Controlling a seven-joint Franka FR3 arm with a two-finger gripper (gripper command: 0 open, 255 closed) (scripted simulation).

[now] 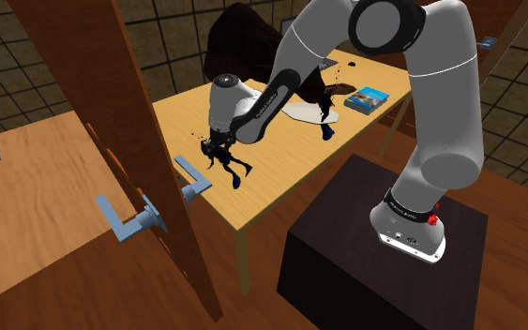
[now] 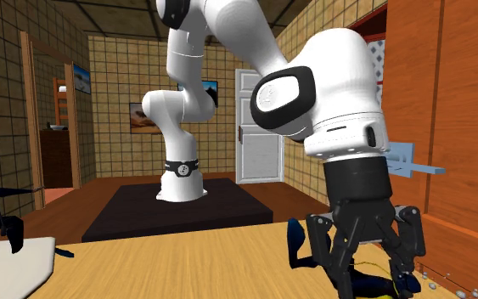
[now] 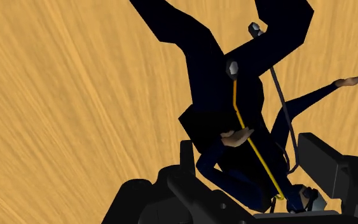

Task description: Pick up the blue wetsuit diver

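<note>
The diver is a dark navy figure with a yellow hose. It lies on the wooden table, close to the edge nearest the open door. My gripper hangs right over it, pointing down. In the wrist view the diver stretches away from the hand, with its head and shoulders between the two fingers. My gripper is open, its fingers standing apart on either side of the body. From the second exterior view the gripper straddles the figure, and the diver's blue limbs stick out behind it.
A brown door with blue-grey handles stands open just beside the table's edge, close to the gripper. A blue book, a white plate and a large dark figure sit at the far end. The dark stand lies beside the table.
</note>
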